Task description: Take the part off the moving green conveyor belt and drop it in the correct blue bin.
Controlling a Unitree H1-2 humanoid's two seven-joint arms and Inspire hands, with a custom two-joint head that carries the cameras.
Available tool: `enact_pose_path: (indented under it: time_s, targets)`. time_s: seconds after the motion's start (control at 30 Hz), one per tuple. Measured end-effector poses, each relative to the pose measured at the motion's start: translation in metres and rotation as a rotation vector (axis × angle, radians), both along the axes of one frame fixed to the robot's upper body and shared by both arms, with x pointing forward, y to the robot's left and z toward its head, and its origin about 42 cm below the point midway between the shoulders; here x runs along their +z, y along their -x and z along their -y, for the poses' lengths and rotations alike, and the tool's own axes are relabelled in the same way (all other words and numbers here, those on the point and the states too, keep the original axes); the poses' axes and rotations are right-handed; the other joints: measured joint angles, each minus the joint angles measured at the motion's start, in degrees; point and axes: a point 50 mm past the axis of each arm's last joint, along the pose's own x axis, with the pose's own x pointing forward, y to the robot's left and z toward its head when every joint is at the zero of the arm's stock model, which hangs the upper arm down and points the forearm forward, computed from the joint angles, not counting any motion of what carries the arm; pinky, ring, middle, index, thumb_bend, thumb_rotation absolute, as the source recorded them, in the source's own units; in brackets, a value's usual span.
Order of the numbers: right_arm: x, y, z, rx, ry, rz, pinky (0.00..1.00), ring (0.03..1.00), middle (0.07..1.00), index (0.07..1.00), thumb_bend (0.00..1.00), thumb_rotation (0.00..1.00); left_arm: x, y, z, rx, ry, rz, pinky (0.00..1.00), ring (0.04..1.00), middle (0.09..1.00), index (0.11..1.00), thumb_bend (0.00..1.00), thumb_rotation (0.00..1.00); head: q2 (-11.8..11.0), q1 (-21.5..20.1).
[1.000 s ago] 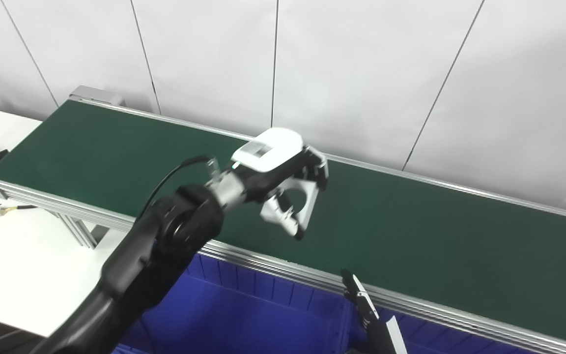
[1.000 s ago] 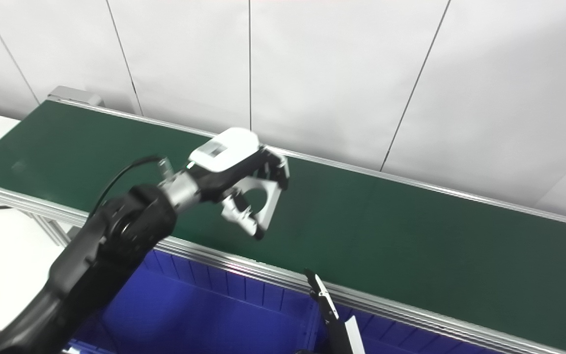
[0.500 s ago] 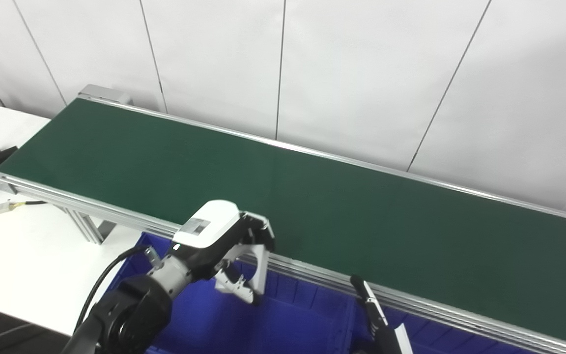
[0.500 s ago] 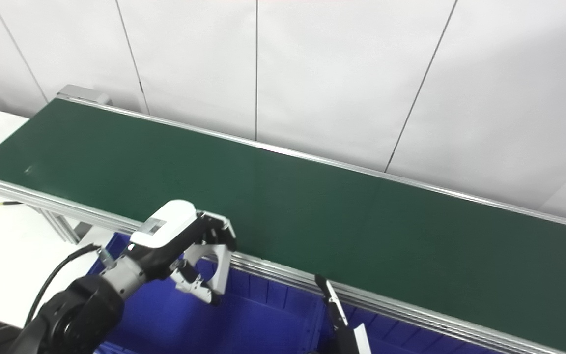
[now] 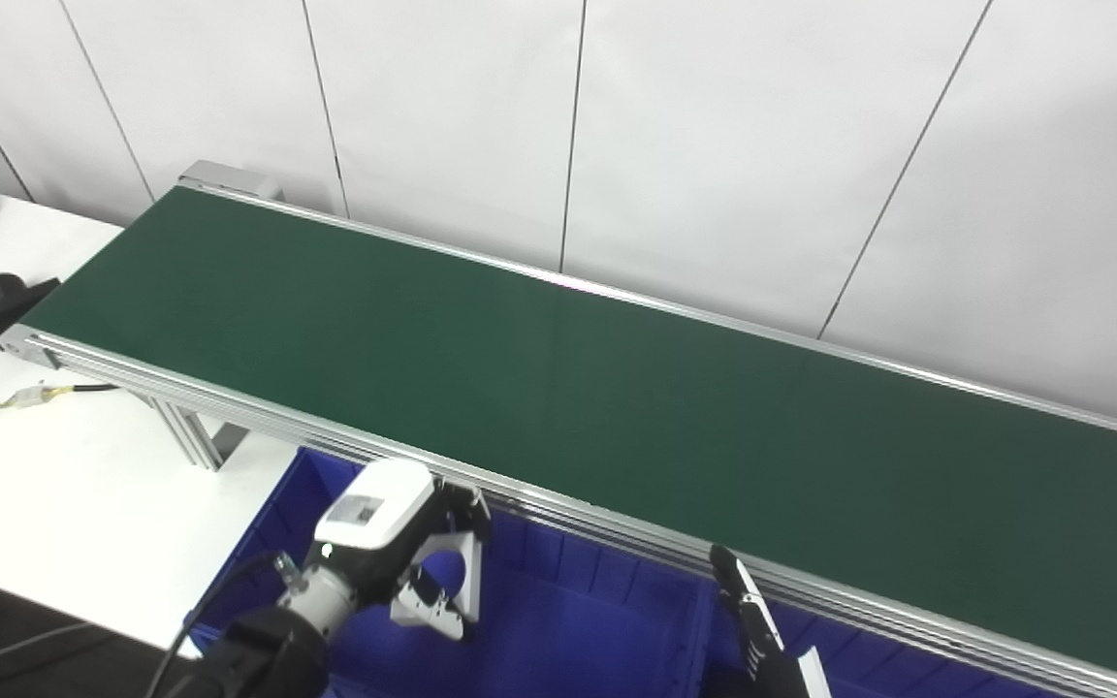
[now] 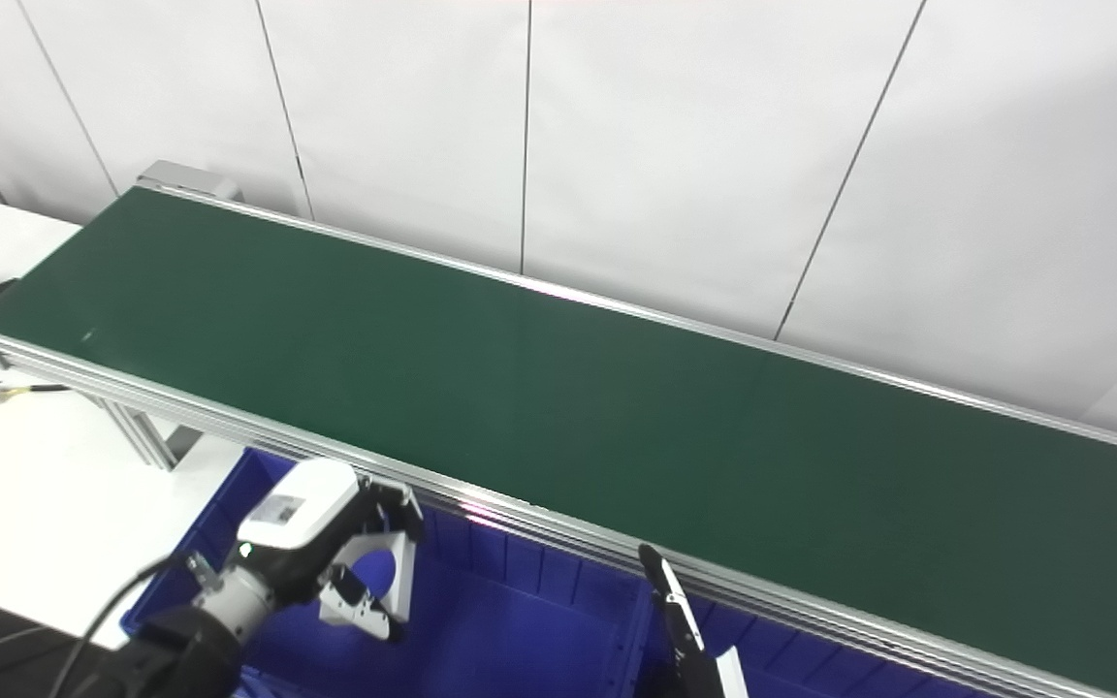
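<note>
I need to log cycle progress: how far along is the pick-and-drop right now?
Pick looks done: the green conveyor belt carries nothing. In hand: the left hand grips the grey part over the blue bin. Left: release it. The right hand waits at the bottom edge; its grasp is unclear.

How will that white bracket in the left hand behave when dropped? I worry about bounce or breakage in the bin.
The white bracket has flat walls and a round hole, so it looks rigid, not floppy. Its thin frame suggests it is light, so it may bounce. The left hand holds it over the blue bin; its flat sides should stop rolling.
</note>
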Motion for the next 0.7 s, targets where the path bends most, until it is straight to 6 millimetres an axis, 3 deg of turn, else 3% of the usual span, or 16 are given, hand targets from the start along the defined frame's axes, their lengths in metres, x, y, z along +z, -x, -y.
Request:
enact_pose_path:
  time_s: [0.13,0.23,0.7]
  targets:
    - [0.0,0.0,-0.001,0.007,-0.002,-0.001,0.95,0.963,0.953,0.956,0.99,0.96,-0.031,0.003,0.001,-0.009,0.008,-0.007,0.42,0.416,0.503,0.509,0.5,0.0,-0.09,0.35]
    - [0.001,0.001,-0.001,-0.001,-0.009,-0.001,0.95,0.962,0.952,0.955,0.99,0.95,-0.044,0.005,0.003,-0.011,0.013,-0.007,0.42,0.417,0.508,0.504,0.5,0.0,0.43,0.61]
    - [0.002,-0.001,-0.002,-0.001,-0.008,0.002,0.94,0.968,0.955,0.957,1.0,0.96,-0.045,0.0,0.01,-0.045,0.018,0.005,0.42,0.418,0.511,0.503,0.5,0.0,0.52,0.88]
